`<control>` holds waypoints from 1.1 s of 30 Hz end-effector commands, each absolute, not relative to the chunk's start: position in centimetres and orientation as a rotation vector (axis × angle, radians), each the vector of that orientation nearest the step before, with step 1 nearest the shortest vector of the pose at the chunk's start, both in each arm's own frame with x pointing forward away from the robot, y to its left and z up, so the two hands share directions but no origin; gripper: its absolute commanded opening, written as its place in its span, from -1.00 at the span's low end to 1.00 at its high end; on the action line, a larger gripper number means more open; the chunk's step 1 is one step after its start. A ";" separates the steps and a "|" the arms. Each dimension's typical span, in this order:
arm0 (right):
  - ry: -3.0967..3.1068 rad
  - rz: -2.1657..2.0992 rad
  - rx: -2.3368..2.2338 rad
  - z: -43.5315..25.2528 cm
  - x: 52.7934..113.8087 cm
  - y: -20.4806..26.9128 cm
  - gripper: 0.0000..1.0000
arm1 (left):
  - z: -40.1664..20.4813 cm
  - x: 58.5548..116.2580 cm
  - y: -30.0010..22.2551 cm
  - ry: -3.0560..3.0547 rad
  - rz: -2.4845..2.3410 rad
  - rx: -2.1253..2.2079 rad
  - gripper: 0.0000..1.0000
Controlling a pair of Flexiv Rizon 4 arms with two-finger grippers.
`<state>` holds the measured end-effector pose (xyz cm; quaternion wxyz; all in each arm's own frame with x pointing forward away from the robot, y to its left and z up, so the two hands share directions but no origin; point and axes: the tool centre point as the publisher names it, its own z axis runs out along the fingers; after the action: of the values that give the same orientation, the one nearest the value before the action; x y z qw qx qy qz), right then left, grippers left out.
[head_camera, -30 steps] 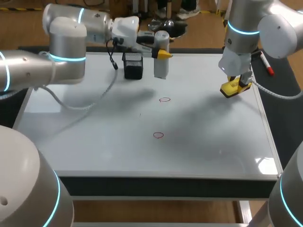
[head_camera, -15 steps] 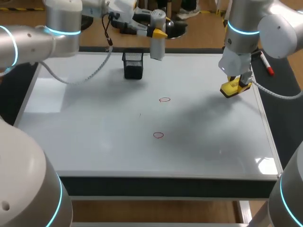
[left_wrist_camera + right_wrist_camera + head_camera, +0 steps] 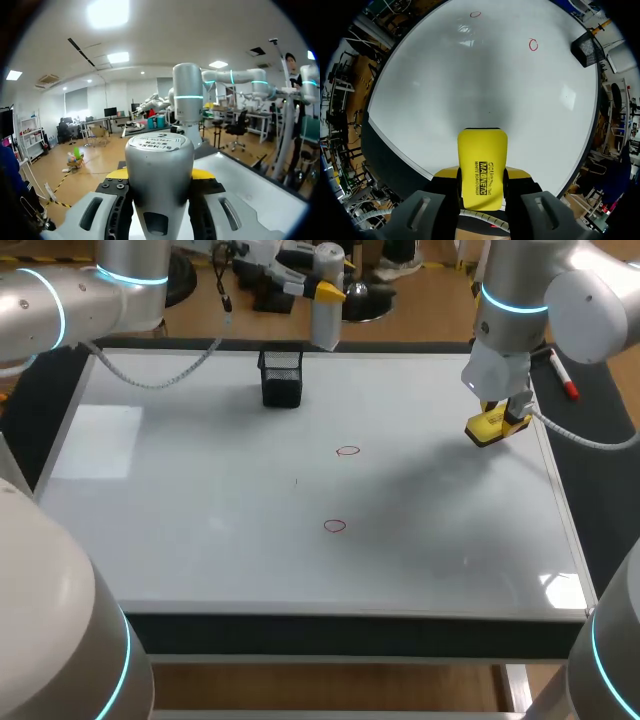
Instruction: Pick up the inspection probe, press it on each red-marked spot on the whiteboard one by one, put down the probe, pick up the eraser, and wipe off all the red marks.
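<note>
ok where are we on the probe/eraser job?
Done: the probe is picked up, with the left gripper shut on it.
In hand: the probe hangs in the air over the whiteboard's far edge, touching no mark. The right gripper holds the eraser above the board's right side.
Left: both red marks are unwiped, and the probe is not put down.

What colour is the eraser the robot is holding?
The eraser is bright yellow with black lettering, best seen in the right wrist view.
</note>
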<state>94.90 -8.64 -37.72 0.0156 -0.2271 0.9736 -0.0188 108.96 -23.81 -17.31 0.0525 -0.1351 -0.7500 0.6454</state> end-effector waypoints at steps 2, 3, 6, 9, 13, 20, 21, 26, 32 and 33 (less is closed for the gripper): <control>3.029 -0.063 -0.710 -37.7 94.9 -8.7 -1.00 | -18.0 110.2 -24.1 -2.087 1.823 -0.627 -1.00; 3.029 -0.063 -0.710 -37.7 94.9 -8.7 -1.00 | -18.0 110.2 -24.1 -2.087 1.822 -0.628 -1.00; 3.029 -0.063 -0.710 -37.7 94.9 -8.7 -1.00 | -18.2 110.5 -24.3 -2.077 1.815 -0.639 -1.00; 3.029 -0.063 -0.710 -37.7 94.9 -8.7 -1.00 | -18.4 110.5 -24.4 -2.073 1.805 -0.650 -1.00; 3.029 -0.063 -0.710 -37.7 94.9 -8.7 -1.00 | -18.6 110.6 -24.4 -2.076 1.790 -0.649 -1.00; 3.029 -0.063 -0.710 -37.7 94.9 -8.7 -1.00 | -18.6 110.6 -24.4 -2.076 1.790 -0.649 -1.00; 3.029 -0.063 -0.710 -37.7 94.9 -8.7 -1.00 | -18.6 110.6 -24.4 -2.076 1.790 -0.649 -1.00; 3.029 -0.063 -0.710 -37.7 94.9 -8.7 -1.00 | -18.6 110.6 -24.4 -2.076 1.790 -0.649 -1.00; 3.029 -0.063 -0.710 -37.7 94.9 -8.7 -1.00 | -18.6 110.6 -24.4 -2.076 1.790 -0.649 -1.00; 3.029 -0.063 -0.710 -37.7 94.9 -8.7 -1.00 | -18.6 110.6 -24.4 -2.076 1.790 -0.649 -1.00</control>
<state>94.90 -8.64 -37.73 0.0156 -0.2272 0.9735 -0.0188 109.82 -24.34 -18.39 0.1074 -0.1825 -0.7392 0.6393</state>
